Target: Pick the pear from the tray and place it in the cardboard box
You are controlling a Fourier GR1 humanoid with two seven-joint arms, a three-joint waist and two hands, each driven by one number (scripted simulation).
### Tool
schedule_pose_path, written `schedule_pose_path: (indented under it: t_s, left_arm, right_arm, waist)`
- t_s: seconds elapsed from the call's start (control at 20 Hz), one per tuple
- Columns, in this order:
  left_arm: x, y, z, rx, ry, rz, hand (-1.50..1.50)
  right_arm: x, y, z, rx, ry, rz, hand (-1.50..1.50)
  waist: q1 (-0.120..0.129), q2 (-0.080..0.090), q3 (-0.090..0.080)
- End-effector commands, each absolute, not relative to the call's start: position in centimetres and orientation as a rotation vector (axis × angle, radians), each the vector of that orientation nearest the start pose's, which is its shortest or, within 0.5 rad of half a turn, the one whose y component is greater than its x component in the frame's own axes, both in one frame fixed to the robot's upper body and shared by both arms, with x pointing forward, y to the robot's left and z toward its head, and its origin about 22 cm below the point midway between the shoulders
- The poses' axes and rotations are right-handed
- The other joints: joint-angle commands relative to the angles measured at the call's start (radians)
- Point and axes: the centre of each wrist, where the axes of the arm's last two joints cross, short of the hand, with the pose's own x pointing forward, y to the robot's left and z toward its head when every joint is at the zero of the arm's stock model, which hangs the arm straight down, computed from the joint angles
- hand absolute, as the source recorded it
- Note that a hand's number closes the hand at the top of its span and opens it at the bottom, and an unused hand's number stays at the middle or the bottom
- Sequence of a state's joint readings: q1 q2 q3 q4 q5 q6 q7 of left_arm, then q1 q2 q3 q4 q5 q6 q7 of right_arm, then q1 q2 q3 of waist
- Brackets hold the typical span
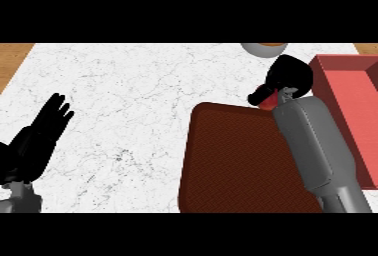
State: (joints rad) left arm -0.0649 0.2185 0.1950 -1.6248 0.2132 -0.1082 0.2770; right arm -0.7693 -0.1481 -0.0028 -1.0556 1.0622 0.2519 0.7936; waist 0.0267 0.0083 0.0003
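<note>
We see the right robot hand apparently clutching the pear; it could clip the cardboard box wall.

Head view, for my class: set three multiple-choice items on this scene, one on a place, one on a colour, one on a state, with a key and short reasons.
1. Where does the tray lie relative to the box?
A. at its left
B. at its right
C. inside it

2. What colour is the box in this view?
A. blue
B. red
C. green

3. How is the right hand?
A. flat on the counter
B. out of view
C. curled round a reddish object

Key:
1 A, the box sits beyond the tray's right edge.
2 B, its walls and floor show red.
3 C, the fingers curl above the tray's far edge, hiding most of the object.
</note>
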Motion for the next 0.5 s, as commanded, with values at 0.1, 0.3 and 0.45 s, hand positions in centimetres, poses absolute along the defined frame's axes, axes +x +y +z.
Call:
schedule_pose_path:
  t_s: [0.1, 0.3, 0.45]
  left_arm:
    - [24.2, 30.9, 4.7, 0.023, -1.428, 0.043, 0.00]
    - [24.4, 32.3, 5.8, 0.036, -1.434, 0.044, 0.00]
    - [23.6, 32.2, 4.0, 0.042, -1.423, 0.024, 0.00]
  right_arm:
    - [41.5, -15.0, 19.2, -1.311, -0.968, 0.679, 1.50]
    - [41.2, -12.9, 22.3, -1.442, -0.996, 0.573, 1.50]
    - [41.4, -14.9, 25.9, -1.532, -1.004, 0.451, 1.50]
  waist:
    - [-0.008, -0.011, -0.001]
    - [-0.014, -0.010, -0.001]
    - [-0.015, -0.009, -0.001]
